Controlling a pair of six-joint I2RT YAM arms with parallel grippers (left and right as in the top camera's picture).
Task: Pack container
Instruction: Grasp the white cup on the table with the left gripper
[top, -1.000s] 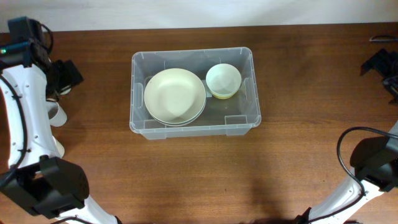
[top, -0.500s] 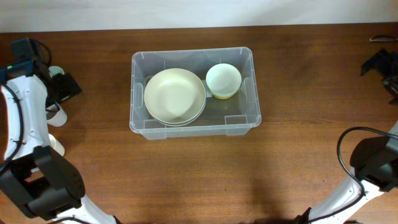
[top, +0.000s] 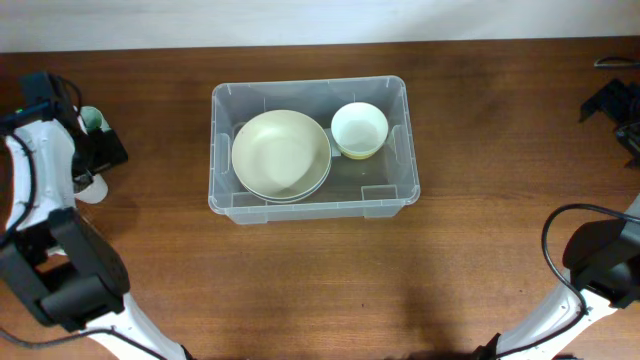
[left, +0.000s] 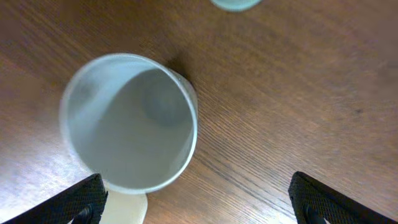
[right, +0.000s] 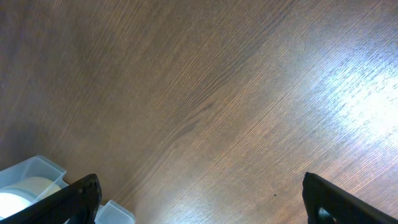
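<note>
We see a dark brown wooden table, its grain running lengthwise, with a pale strip beyond its far edge. The container stands directly on it, a little left of centre and nearer the far edge, long sides parallel to that edge. In the right wrist view, one container corner rests on bare wood that carries a bright glare patch. Near the left edge, well apart from the container, we note a white cup standing upright, mouth up. A green cup stands just beyond it. A cream piece shows at the white cup's rim; we cannot tell whether they touch.
</note>
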